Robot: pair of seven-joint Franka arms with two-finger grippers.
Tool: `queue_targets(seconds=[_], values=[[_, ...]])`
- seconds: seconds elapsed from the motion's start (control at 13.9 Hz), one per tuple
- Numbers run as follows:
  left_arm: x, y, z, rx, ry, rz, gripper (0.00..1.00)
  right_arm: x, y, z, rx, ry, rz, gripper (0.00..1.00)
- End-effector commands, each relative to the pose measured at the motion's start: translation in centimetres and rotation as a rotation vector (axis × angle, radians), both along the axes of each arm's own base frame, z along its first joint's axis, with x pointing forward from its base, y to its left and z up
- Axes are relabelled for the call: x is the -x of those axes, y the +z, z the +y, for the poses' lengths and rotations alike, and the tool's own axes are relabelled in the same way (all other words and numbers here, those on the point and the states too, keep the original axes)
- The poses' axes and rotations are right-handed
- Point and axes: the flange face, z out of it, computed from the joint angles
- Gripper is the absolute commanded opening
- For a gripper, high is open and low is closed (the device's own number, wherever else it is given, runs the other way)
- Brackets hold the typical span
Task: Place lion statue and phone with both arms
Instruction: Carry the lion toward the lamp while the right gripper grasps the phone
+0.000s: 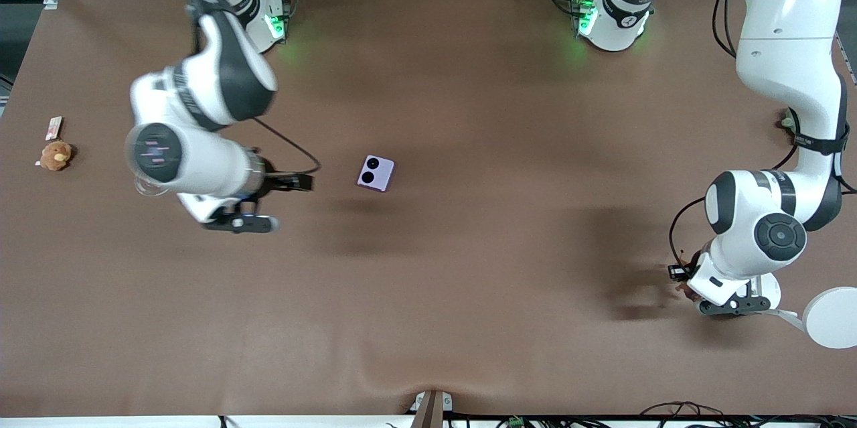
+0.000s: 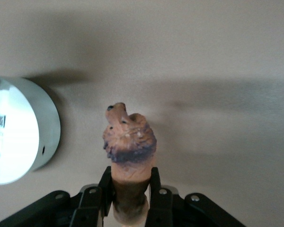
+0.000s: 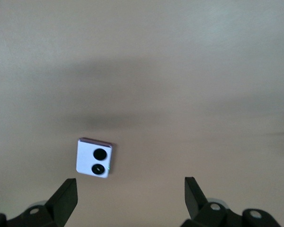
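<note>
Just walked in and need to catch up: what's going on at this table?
Two arms are setting out a lion statue and a phone. The left pincer is shut on the statue near the left arm's end of the table, beside a white round disc. The phone already lies flat mid-table, camera circles up. The right pincer hangs open and empty over the table beside it. A small tan plush sits at the right arm's end.

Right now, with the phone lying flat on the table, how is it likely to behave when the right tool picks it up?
The phone looks like a stiff, smooth slab, so it probably won't flex but may slip between the fingers. Lying flat and low on the table, its edges likely offer little purchase. It shouldn't roll or tip. The right tool is open above it, wider than the phone.
</note>
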Motion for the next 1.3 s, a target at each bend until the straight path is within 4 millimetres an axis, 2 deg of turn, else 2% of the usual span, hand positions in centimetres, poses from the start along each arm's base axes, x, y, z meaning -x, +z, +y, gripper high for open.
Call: queue_targets(seconds=[0.0, 0.07, 0.14, 0.29, 0.36, 0.43, 0.58, 0.86, 1.08, 1.22], values=[[-1.1, 0.0, 1.8, -0.010, -0.059, -0.031, 0.00, 2.7, -4.8, 2.7, 0.014, -0.030, -0.002, 1.00], [-1.1, -0.1, 3.3, -0.012, -0.088, -0.025, 0.00, 3.5, -6.6, 3.4, 0.017, -0.018, -0.007, 1.00], [-1.0, -0.4, 3.9, -0.014, -0.102, -0.018, 0.00, 4.5, -8.3, 4.6, 0.014, -0.007, -0.026, 1.00], [-0.9, -0.9, 3.8, -0.012, -0.088, -0.014, 0.00, 6.1, -12.4, 6.9, 0.025, -0.036, -0.044, 1.00], [-0.9, -1.0, 3.7, -0.011, -0.082, -0.015, 0.00, 6.9, -13.7, 8.5, 0.033, -0.049, -0.044, 1.00], [-0.9, -1.1, 3.7, -0.008, -0.080, -0.013, 0.00, 7.2, -14.7, 9.0, 0.038, -0.063, -0.044, 1.00], [-0.8, -1.4, 3.7, -0.012, -0.086, -0.008, 0.00, 7.4, -16.1, 9.4, 0.040, -0.056, -0.045, 1.00], [-0.2, -0.3, 4.0, -0.015, -0.078, -0.004, 0.00, 8.4, -18.5, 11.0, 0.046, -0.068, -0.055, 1.00], [1.8, 0.9, 5.6, -0.013, -0.054, 0.016, 0.00, 9.3, -19.7, 12.1, 0.059, -0.106, -0.051, 1.00], [2.7, 1.6, 5.4, -0.007, -0.054, 0.020, 0.00, 9.5, -19.9, 12.1, 0.063, -0.110, -0.046, 1.00]])
